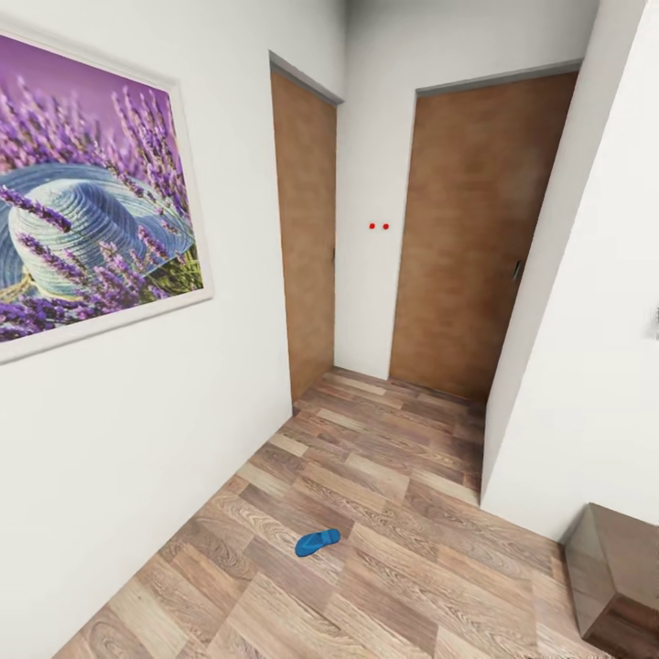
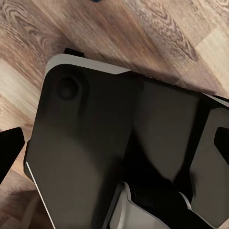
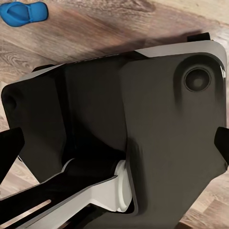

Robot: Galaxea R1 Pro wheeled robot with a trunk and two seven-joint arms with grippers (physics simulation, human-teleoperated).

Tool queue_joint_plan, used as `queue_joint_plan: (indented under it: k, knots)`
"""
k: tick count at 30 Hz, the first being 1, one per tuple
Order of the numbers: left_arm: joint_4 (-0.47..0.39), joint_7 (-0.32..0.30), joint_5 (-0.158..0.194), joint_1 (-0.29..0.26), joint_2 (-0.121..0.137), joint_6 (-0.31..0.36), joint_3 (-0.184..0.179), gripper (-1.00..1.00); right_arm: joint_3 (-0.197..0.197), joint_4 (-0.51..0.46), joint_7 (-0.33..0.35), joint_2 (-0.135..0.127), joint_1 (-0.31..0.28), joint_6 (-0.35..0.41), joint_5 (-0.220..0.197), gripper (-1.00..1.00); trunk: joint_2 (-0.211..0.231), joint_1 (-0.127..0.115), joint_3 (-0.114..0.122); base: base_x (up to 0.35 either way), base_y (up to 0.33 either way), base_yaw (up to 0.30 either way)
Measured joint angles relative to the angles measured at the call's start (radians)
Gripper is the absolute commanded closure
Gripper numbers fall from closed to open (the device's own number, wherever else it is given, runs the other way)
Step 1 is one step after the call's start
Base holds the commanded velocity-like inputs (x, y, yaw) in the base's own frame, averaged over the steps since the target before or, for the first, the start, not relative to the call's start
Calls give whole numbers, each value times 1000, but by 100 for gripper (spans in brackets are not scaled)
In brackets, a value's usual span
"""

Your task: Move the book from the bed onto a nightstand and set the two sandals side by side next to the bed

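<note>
One blue sandal lies alone on the wood-plank floor; both placements appear pending, and neither gripper's state can be told.

The head camera looks forward and down a white-walled hallway toward two brown wooden doors. Both wrist cameras look down, close above the robot's black base, at brown wood-plank floor. Head and right wrist views share a bright blue flip-flop sandal.
</note>
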Motion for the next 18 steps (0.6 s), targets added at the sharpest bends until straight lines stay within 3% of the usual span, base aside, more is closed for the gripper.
queue_joint_plan:
  k: [18]
  knots:
    - [0,0,0,0,0,0,0,-100,2,0,1,0,0,1,0,-100,0,0,0,0,104,-155]
